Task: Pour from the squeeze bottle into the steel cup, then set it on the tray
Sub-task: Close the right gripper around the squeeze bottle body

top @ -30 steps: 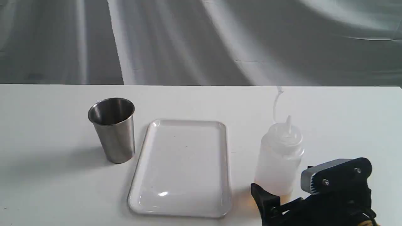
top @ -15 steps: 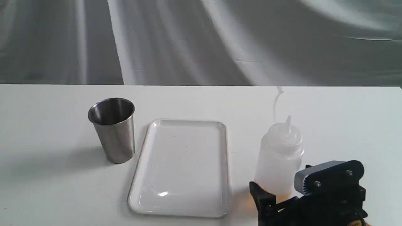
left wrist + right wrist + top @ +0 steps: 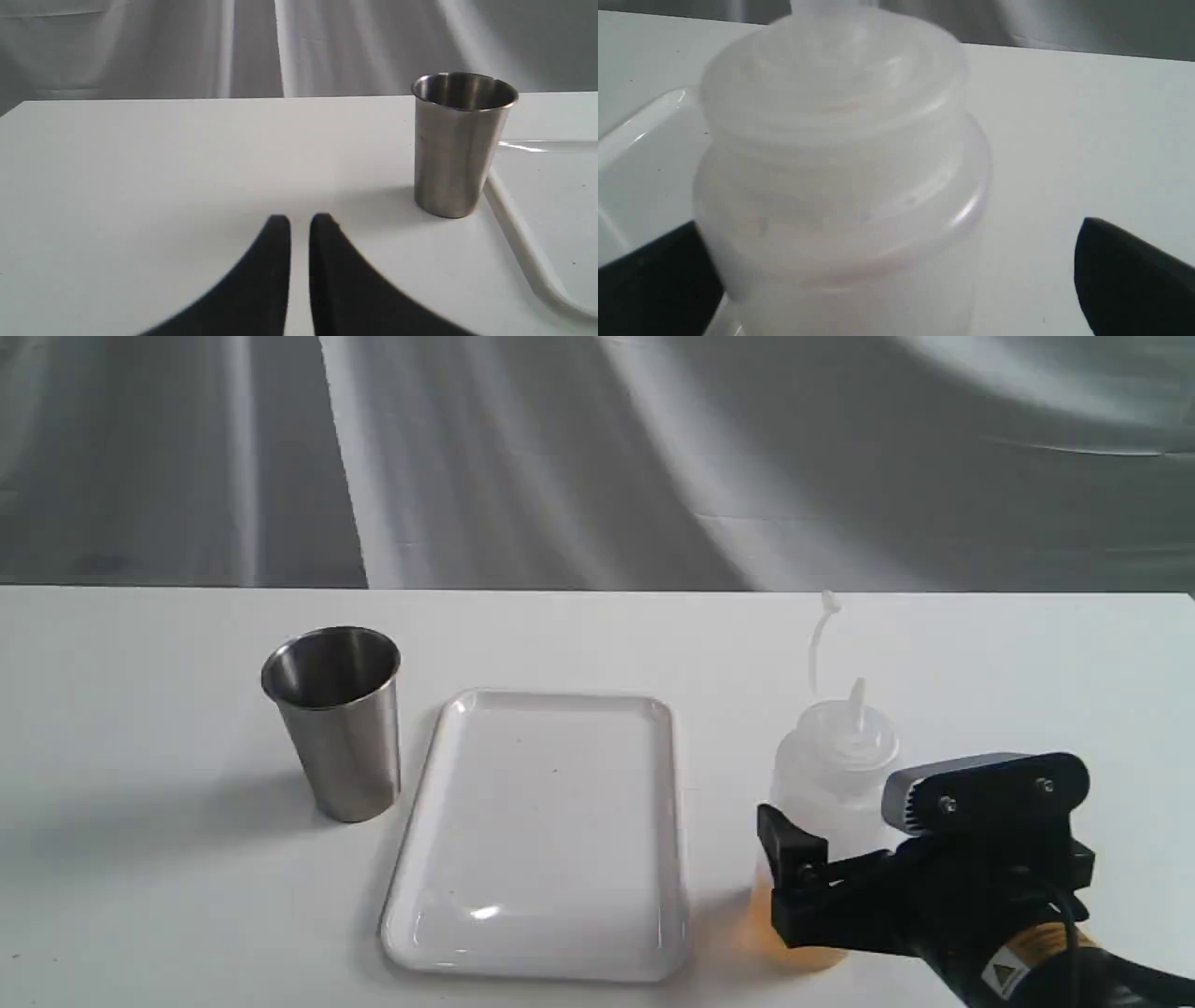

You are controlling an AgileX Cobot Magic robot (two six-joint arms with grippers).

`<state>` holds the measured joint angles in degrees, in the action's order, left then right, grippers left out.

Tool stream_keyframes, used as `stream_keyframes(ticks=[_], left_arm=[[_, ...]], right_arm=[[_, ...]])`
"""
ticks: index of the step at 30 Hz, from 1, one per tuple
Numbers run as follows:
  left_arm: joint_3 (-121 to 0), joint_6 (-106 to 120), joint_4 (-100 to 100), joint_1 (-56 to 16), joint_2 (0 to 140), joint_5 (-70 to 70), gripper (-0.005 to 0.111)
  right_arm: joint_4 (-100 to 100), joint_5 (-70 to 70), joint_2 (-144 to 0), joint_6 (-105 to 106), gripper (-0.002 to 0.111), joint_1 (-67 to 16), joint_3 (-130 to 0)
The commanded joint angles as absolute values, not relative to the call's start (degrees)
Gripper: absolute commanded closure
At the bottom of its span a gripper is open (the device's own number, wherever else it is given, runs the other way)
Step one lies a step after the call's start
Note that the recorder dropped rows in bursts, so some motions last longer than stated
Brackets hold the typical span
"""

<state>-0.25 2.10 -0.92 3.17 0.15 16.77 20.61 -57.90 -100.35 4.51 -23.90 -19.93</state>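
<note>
My R gripper (image 3: pixel 887 228) gapes wide round the squeeze bottle (image 3: pixel 831 775), upright just rt of the tray (image 3: pixel 541 973), not gripped. Off-centre closing cd tip it; hard squeeze cd spurt early.

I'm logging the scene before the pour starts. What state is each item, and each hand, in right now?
Translucent whitish plastic squeeze bottle: upright on the table, nozzle uncapped, amber liquid at the bottom.
Brushed steel cup: upright on the table, beside the tray.
Glossy white rectangular tray: flat, nothing on it.
Right hand: open, fingers either side of the bottle.
Left hand: shut, holding nothing.
</note>
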Motion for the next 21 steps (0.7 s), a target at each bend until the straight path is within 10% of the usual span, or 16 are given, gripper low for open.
stream_keyframes(ticks=[1, 21], left_arm=[[0.0, 1.9, -1.1, 2.7, 0.0, 16.3, 0.098], [0.0, 1.9, -1.1, 2.7, 0.0, 16.3, 0.098]], right_arm=[[16.6, -58.0, -100.4, 4.8, 0.003, -22.2, -20.5], [12.8, -60.0, -111.5, 5.3, 0.003, -21.2, -26.1]])
